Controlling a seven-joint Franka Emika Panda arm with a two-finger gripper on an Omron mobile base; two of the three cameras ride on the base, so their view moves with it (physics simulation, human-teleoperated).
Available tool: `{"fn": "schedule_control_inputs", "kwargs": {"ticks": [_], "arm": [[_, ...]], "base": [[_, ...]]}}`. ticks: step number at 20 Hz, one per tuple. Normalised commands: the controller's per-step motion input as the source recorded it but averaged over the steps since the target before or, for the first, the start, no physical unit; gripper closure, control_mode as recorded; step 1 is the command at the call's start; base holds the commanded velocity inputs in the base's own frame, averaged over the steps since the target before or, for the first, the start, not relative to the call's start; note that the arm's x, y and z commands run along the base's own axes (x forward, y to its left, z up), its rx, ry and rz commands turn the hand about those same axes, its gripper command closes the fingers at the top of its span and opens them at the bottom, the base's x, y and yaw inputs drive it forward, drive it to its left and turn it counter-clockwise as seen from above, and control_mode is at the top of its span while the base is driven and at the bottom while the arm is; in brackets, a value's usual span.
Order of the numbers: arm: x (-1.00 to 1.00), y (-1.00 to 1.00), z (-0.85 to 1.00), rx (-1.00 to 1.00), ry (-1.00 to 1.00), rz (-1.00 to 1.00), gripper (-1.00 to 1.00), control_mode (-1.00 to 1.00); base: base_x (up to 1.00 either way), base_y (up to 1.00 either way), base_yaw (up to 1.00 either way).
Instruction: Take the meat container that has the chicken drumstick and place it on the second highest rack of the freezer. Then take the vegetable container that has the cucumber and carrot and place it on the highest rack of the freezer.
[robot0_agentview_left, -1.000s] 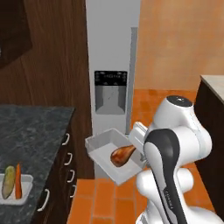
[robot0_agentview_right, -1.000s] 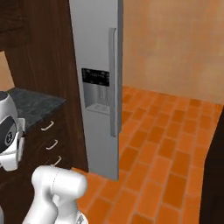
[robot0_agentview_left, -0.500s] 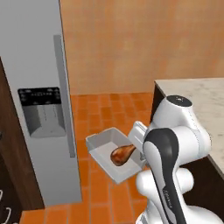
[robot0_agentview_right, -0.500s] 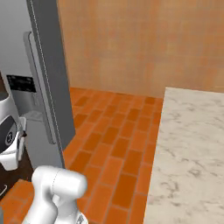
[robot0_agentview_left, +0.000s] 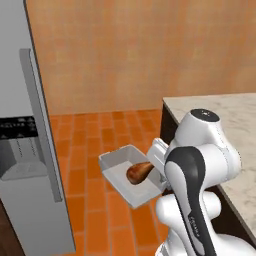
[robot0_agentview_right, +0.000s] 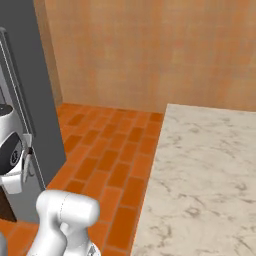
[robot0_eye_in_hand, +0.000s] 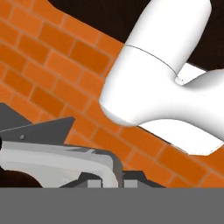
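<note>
Grey meat container (robot0_agentview_left: 125, 172) rides level so we keep its chicken drumstick (robot0_agentview_left: 139, 172) inside; our gripper (robot0_agentview_left: 161, 167) pinches its rim.

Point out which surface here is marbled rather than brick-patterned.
The pale marble counter on the right, veined white and grey; the floor and back wall are orange-toned, the floor laid in bricks.

Both base views look forward over the brick floor (robot0_agentview_left: 115, 125); hand view sits close above it.

freezer (robot0_agentview_left: 30, 150) cut by left edge, meat container (robot0_agentview_left: 120, 175) corner behind arm
</note>
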Motion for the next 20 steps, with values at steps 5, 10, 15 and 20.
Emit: {"fn": "schedule_control_inputs", "kwargs": {"ticks": [5, 10, 15, 20], "arm": [[0.00, 0.00, 0.00, 0.00, 0.00, 0.00, 1.00, 1.00], [0.00, 0.00, 0.00, 0.00, 0.00, 0.00, 1.00, 1.00], [0.00, 0.00, 0.00, 0.00, 0.00, 0.00, 1.00, 1.00], [0.00, 0.00, 0.00, 0.00, 0.00, 0.00, 1.00, 1.00]], "base": [[1.00, -0.14, 0.04], [1.00, 0.00, 0.03], [1.00, 0.01, 0.14], [1.00, 0.00, 0.32]]}}
